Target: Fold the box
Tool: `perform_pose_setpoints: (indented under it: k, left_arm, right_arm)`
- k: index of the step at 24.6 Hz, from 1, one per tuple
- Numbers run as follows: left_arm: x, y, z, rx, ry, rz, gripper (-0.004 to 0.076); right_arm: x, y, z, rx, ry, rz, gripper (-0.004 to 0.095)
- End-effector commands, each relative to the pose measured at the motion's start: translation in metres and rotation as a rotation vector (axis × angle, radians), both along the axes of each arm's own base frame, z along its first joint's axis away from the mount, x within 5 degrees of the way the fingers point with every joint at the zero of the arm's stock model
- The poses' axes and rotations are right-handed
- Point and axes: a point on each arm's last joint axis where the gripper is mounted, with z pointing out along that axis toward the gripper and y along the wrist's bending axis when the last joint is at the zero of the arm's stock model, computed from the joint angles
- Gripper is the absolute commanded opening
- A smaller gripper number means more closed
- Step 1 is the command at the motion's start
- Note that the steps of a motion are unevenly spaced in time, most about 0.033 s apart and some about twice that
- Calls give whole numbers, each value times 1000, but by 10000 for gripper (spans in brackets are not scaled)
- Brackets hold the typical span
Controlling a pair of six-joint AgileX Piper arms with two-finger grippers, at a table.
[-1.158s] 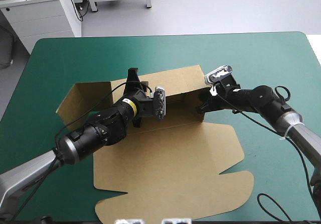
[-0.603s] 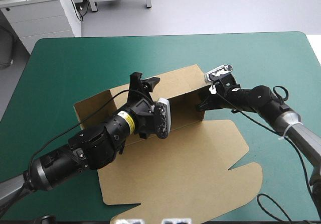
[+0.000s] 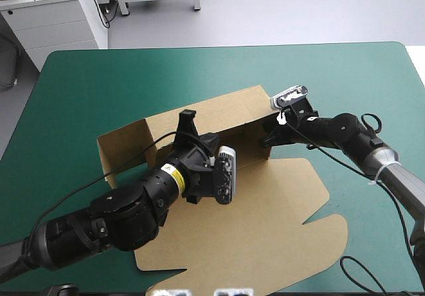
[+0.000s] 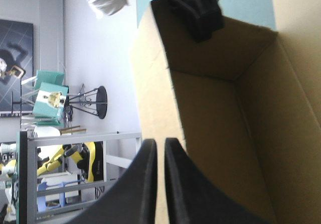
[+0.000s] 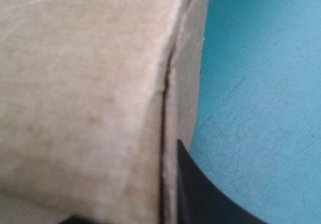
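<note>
One broad surface (image 3: 80, 70) under a teal-green cover, far corners rounded, pale floor (image 3: 299, 10) beyond the far edge. At mid-surface, slightly askew, the brown box (image 3: 265, 223): long back wall raised, a short side wall upright at each end, the rest of the sheet (the larger share, with lobed flaps) flat toward the near edge. Higher than the back wall's top rim, left of its middle, the left hand (image 3: 187, 117), its arm in from the near-left corner over the flat board. Black fingers (image 4: 143, 184) all but closed, holding nothing, with the inside of the raised walls ahead of and beside them in the left wrist view. At the wall's right end, the right hand (image 3: 267, 137), clamped on the corner fold between back wall and side wall. In the right wrist view, one black finger against the board's outer face, the fold line just beside it, teal-green cover beyond. Only the right hand on the wall, the two well apart.
</note>
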Motion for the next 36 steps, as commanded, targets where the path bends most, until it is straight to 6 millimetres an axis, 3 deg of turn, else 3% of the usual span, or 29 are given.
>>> perform_pose_setpoints:
  k: [1, 5, 7, 9, 13, 15, 20, 29, 36]
  left_arm:
    - [6, 11, 45, -108, -61, 54, 18]
    - [46, 43, 82, -272, 117, 182, 18]
    - [81, 82, 89, -383, 258, 354, 18]
    - [99, 115, 93, -507, 314, 475, 18]
    - [110, 176, 87, -674, 462, 701, 18]
    - [111, 197, 84, -727, 519, 781, 15]
    - [112, 219, 83, -765, 514, 863, 15]
    - [112, 221, 83, -780, 517, 871, 15]
    - [111, 221, 81, -765, 529, 882, 4]
  right_arm:
    - [2, -3, 21, 18, -83, -33, -18]
    - [2, -3, 20, 8, -87, -31, -18]
    - [2, -4, 20, -22, -97, -18, -19]
    - [1, -4, 22, -22, -104, -17, -19]
    - [-4, -8, 30, -71, -153, -4, -19]
    - [-8, -11, 36, -78, -159, -23, -19]
    - [-18, -17, 48, -104, -179, -46, -19]
    - [-32, -26, 74, -109, -88, -128, -19]
    - [-35, -30, 118, -112, -47, -190, -19]
